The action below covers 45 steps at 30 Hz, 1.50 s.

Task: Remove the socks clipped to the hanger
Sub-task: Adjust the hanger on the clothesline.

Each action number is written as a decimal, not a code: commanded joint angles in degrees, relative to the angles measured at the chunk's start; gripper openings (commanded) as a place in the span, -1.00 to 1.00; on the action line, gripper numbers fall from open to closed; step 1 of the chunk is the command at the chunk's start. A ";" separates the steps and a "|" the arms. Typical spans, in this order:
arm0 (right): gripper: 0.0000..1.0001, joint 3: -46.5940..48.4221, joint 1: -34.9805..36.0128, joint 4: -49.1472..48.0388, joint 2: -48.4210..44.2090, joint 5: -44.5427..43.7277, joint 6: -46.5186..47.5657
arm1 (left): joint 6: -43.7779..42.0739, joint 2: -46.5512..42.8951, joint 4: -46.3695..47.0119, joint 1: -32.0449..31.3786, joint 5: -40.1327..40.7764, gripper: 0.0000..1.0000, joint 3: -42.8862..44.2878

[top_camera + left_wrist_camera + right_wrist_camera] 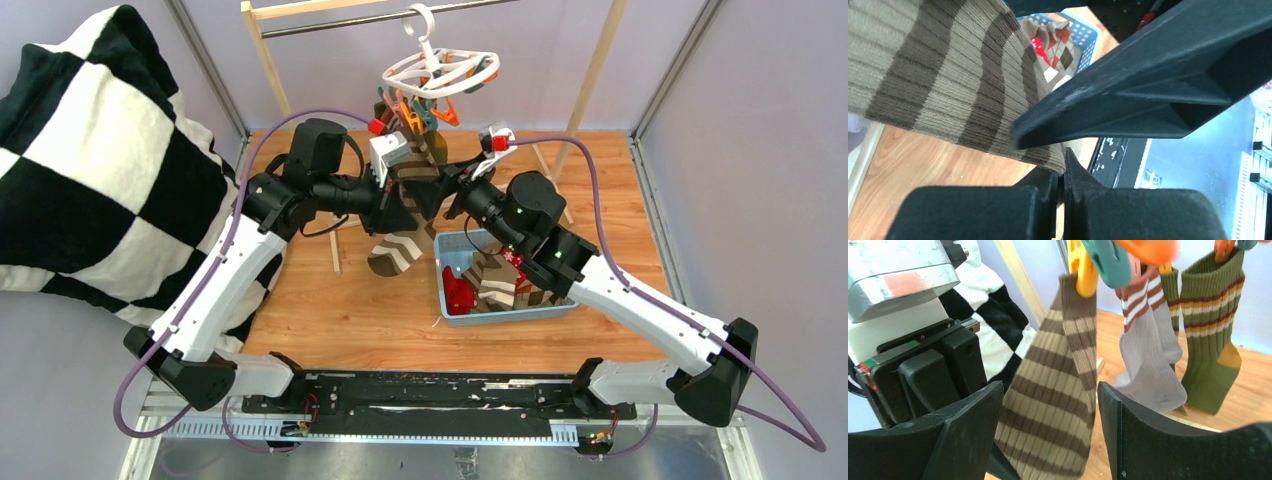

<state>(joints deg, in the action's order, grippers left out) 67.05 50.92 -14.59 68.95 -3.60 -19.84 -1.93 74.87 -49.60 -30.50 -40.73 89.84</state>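
Striped sock [1053,405] between the right arm's [620,290] parted jaws, clipped above

Under the white hanger [405,72], whose pegs [1087,272] are orange and teal, hang a tan sock [1053,390] banded brown, a grey sock [1148,365], and an olive sock [1210,340] striped yellow, maroon and cream.

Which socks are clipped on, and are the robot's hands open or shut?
White plastic oval clip hanger: hanging by its hook from the metal rod.
Tan-and-brown striped sock: clipped, hanging.
Olive green striped sock: clipped, hanging.
Grey sock: clipped, hanging.
Red sock: in the blue plastic basket.
Argyle sock: in the basket too.
Left gripper: shut, at the striped sock's edge.
Right gripper: open, around the striped sock.
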 commanded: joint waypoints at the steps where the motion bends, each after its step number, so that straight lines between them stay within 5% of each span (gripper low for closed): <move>1: 0.47 4.22 1.14 -1.62 1.08 -2.92 4.74 | 1.32 0.26 0.49 -2.13 -0.37 -1.00 3.75; 5: 0.24 7.44 0.99 -2.49 2.80 -4.23 7.09 | 1.67 -0.45 0.56 -4.03 -0.20 -1.00 4.13; 12: -0.87 10.23 -1.47 -0.28 1.28 -3.58 7.12 | 1.46 -0.08 0.52 -4.49 0.30 -1.00 4.28; 22: -1.00 6.08 -4.87 3.67 -5.77 -3.78 5.16 | -0.42 -1.96 0.32 -4.49 2.67 -1.00 1.89; 30: -0.03 9.05 -4.35 10.86 -4.68 -3.21 3.86 | -1.29 -2.59 0.38 -4.51 5.69 -1.00 0.94; 37: 0.58 18.58 3.75 12.63 0.46 -11.95 13.69 | -2.40 -3.49 0.39 -4.52 5.18 -1.00 -1.59; 45: 0.58 30.38 4.58 14.13 10.57 -12.26 12.76 | -3.25 -4.18 0.39 -4.50 4.27 -1.00 -2.22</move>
<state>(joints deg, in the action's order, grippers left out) 93.23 54.98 -1.83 76.05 -14.06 -8.16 -4.01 72.27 -48.77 -34.59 -35.55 88.07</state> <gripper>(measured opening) 0.804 0.020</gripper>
